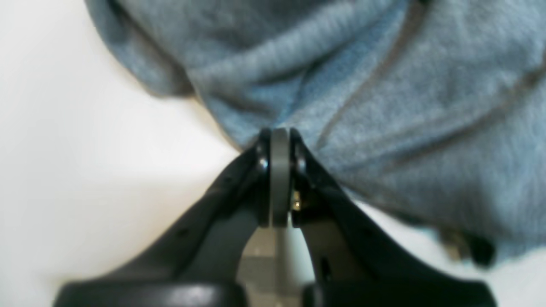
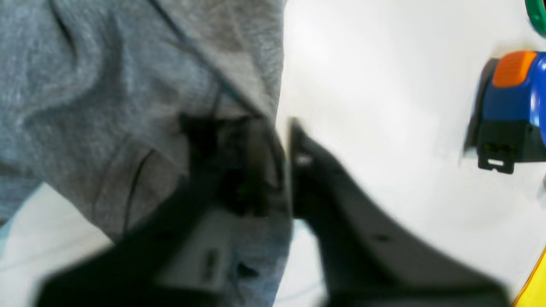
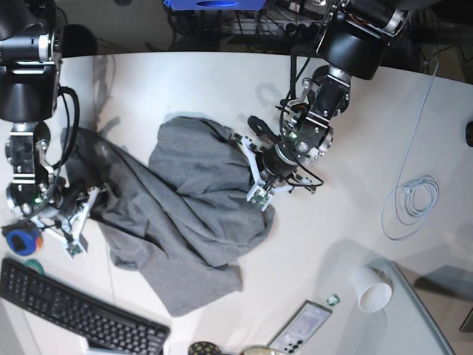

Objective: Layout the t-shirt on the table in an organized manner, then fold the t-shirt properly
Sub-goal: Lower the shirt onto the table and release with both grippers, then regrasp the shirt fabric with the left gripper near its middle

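The white table (image 3: 185, 81) fills the base view, bare along its upper band and at centre right. The t-shirt (image 3: 185, 207) lies bunched across the middle left, its lower edge reaching toward the black keyboard (image 3: 74, 310) at lower left. The left gripper (image 1: 279, 136), right of centre in the base view, is shut but empty over the shirt's right edge. The right gripper (image 2: 283, 128), at far left, is pinched on the left edge. A coiled cable (image 3: 414, 200) and a paper cup (image 3: 372, 290) sit at right.

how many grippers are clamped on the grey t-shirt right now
1: the left gripper is shut but empty over the grey cotton t-shirt at its edge near table centre; the right gripper grips cloth by the table's side.
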